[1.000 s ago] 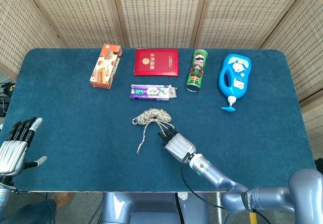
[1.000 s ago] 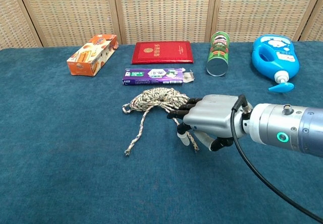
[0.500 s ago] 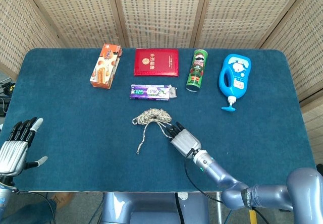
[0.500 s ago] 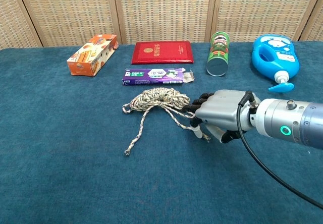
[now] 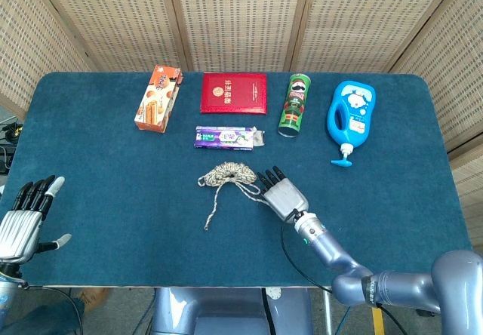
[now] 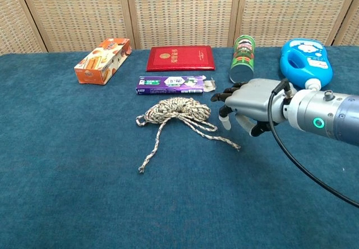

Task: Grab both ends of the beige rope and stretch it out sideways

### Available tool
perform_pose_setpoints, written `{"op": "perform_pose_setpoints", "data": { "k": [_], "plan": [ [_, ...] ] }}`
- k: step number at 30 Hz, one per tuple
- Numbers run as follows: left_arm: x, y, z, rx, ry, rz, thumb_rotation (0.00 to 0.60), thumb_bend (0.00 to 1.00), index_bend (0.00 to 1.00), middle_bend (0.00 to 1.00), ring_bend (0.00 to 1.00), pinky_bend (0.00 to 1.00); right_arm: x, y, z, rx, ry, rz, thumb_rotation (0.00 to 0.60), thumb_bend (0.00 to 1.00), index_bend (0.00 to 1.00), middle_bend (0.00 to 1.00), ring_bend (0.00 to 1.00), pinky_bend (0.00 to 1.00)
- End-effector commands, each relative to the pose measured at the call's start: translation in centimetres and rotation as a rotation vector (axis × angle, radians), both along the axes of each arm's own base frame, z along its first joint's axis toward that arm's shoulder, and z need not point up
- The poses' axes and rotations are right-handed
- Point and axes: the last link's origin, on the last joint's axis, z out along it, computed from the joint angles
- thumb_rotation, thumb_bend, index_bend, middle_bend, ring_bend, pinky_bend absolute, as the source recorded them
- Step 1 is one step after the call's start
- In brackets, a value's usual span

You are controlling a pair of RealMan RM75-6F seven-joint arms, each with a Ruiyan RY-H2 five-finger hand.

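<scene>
Fingers of both hands spread, empty: right hand beside beige rope; left hand far.

The beige-and-brown flecked braided rope lies flat on the blue cloth-covered desk, near its middle, with most of its length bunched in a loose oval coil. Two free tails run out of the coil toward the desk's near edge: one runs down and to the left, ending in a small knot, and the other angles off to the right as a doubled strand. Nothing grips the rope, but the right tail has been drawn out toward the right hand.
</scene>
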Motion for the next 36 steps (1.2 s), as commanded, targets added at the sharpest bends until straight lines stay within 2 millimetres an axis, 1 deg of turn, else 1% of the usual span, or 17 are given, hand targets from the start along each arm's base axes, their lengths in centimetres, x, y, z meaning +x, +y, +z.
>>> {"op": "perform_pose_setpoints", "data": {
  "k": [1,3,4,5,9,11,17,22,36],
  "plan": [
    [0.0,0.0,0.0,-0.002,0.000,0.001,0.600,0.00,0.00,0.00,0.00,0.00,0.9,-0.4,1.3,-0.040,-0.118,-0.025,0.600,0.48,0.36,0.00,0.00,0.00],
    [0.0,0.0,0.0,-0.003,-0.001,0.001,0.600,0.00,0.00,0.00,0.00,0.00,1.2,-0.6,1.6,-0.057,-0.185,-0.046,0.600,0.36,0.36,0.00,0.00,0.00],
    [0.0,0.0,0.0,-0.002,-0.001,0.001,0.600,0.00,0.00,0.00,0.00,0.00,1.2,-0.7,1.6,-0.060,-0.212,-0.063,0.600,0.33,0.36,0.00,0.00,0.00],
    [0.0,0.0,0.0,-0.002,-0.001,0.001,0.600,0.00,0.00,0.00,0.00,0.00,1.1,-0.7,1.4,-0.055,-0.257,-0.102,0.600,0.33,0.36,0.00,0.00,0.00],
    [0.0,0.0,0.1,-0.001,-0.003,0.001,0.600,0.00,0.00,0.00,0.00,0.00,0.7,-0.6,0.4,-0.027,-0.356,-0.240,0.600,0.33,0.41,0.00,0.00,0.00],
    [0.0,0.0,0.1,-0.001,-0.003,0.001,0.600,0.00,0.00,0.00,0.00,0.00,0.5,-0.5,-0.2,-0.013,-0.395,-0.315,0.600,0.33,0.42,0.00,0.00,0.00],
    [-0.1,0.0,0.1,-0.003,-0.003,0.002,0.600,0.00,0.00,0.00,0.00,0.00,0.4,0.1,-1.7,0.000,-0.447,-0.469,0.600,0.34,0.44,0.00,0.00,0.00],
    [0.0,0.0,0.1,-0.002,-0.004,0.002,0.600,0.00,0.00,0.00,0.00,0.00,0.3,0.0,-2.4,-0.026,-0.446,-0.513,0.600,0.34,0.45,0.00,0.00,0.00],
    [0.0,0.0,0.2,-0.001,-0.007,-0.001,0.600,0.00,0.00,0.00,0.00,0.00,-0.2,-0.1,-3.4,-0.046,-0.464,-0.565,0.600,0.34,0.47,0.00,0.00,0.00]
  ]
}}
